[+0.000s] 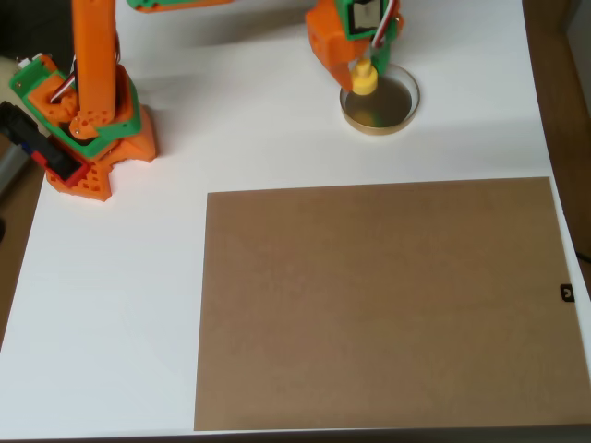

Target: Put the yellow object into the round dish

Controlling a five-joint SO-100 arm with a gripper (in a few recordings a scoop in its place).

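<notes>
Overhead, your fingers (363,69) grip the yellow object (365,79), closed around its top, over the 10 o'clock edge of the round dish (404,113). That dish sits on the white desk (111,305) at 12 o'clock from the brown board (388,305).

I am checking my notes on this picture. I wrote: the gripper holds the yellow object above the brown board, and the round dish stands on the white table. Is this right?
Not quite. In the overhead view the gripper holds the yellow object above the round dish, not above the brown board. The dish does stand on the white table, beyond the board's far edge.
</notes>
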